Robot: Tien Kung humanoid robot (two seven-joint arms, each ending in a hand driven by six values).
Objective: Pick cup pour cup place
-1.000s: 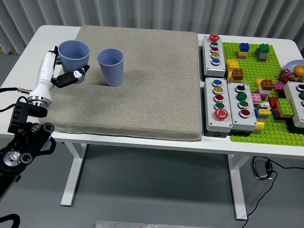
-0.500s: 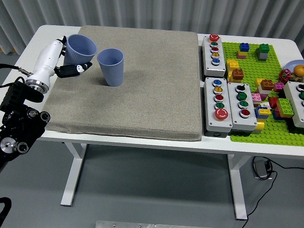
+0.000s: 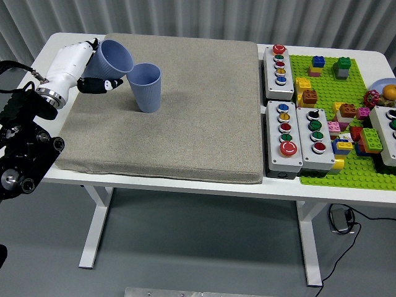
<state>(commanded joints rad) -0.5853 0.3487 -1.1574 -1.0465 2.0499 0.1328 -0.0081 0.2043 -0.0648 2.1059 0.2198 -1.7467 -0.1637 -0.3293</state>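
- The left hand (image 3: 93, 71) grips a tilted blue cup (image 3: 115, 57), fingers curled around it.
- Its mouth leans toward a second blue cup (image 3: 145, 87), upright just beside the hand on the grey mat (image 3: 185, 124).

White table (image 3: 185, 179) — grey floor (image 3: 204, 247).
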